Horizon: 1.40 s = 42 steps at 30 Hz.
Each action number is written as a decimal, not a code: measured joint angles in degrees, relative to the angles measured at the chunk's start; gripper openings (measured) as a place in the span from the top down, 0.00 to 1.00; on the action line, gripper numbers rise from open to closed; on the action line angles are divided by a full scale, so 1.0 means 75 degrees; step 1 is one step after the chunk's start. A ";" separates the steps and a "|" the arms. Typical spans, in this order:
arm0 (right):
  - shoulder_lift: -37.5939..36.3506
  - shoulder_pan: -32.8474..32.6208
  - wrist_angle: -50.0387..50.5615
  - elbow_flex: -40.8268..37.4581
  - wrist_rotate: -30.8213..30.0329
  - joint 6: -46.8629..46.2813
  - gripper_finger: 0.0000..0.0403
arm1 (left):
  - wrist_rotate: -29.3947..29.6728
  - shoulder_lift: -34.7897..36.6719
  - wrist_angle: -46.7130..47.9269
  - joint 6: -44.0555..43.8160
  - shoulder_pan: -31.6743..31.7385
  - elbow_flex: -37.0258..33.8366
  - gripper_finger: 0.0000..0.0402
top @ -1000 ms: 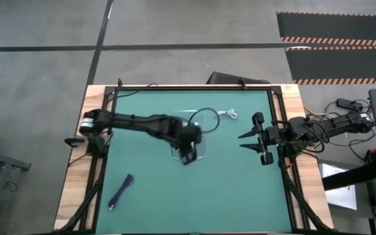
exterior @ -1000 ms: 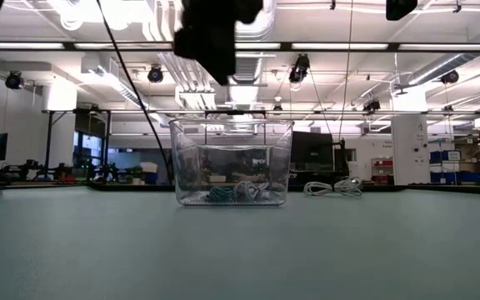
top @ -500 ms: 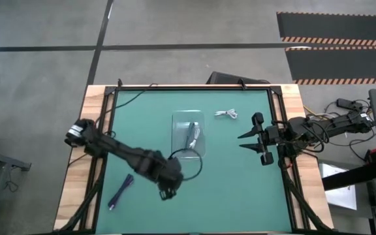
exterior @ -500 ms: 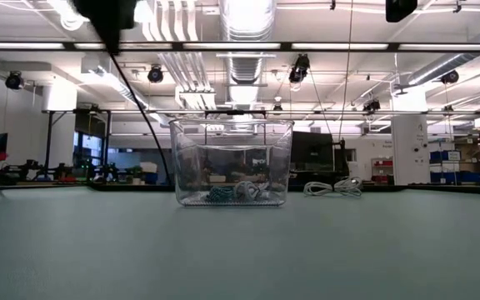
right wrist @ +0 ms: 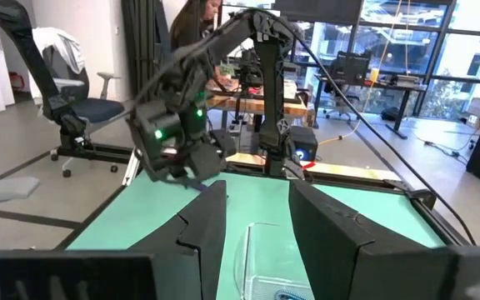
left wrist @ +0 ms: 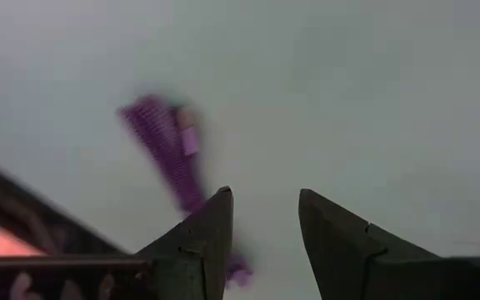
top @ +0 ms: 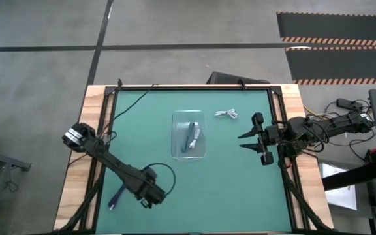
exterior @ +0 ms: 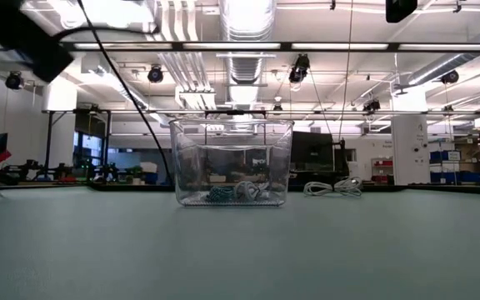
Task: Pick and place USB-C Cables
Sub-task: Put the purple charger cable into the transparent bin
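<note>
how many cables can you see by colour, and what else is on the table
Purple cable: 1, on the mat beside the left gripper
White cable: 1, on the mat beside the tray
Cables inside the tray: 2, one teal, one pale
Clear tray: 1
Total: 4 cables and 1 tray, 5 things

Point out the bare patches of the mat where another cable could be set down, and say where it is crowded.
Free: the near right stretch of the mat, between the clear tray and the front edge. Also the far left corner, behind the left arm. Crowded: the near left, where the left gripper hangs by the purple cable, and the far right around the white cable and right gripper.
</note>
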State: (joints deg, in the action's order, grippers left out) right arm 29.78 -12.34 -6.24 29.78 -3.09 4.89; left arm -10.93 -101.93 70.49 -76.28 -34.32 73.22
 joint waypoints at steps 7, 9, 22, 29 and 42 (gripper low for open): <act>0.0000 0.0000 0.0003 0.0000 0.0000 0.0021 0.69 | -0.0354 0.0000 0.0017 -0.0250 0.0002 -0.1158 0.69; 0.0000 0.0000 0.0003 0.0000 0.0003 0.0020 0.69 | -0.0384 0.0000 0.0005 -0.0274 -0.0004 -0.1347 0.69; 0.0000 0.0000 0.0014 0.0000 0.0003 0.0003 0.69 | -0.0417 0.0000 -0.0113 -0.0390 -0.0042 -0.1583 0.69; 0.0000 0.0000 0.0061 0.0000 0.0003 0.0003 0.69 | -0.0452 0.0000 -0.0438 -0.0427 -0.0044 -0.1713 0.69; 0.0000 -0.0002 0.0065 0.0000 0.0005 0.0003 0.69 | -0.0442 0.0000 -0.0807 -0.0683 -0.0141 -0.2087 0.69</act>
State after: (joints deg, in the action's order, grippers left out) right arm 29.78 -12.36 -5.75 29.78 -3.06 4.91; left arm -14.25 -101.93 64.44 -81.41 -35.38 57.56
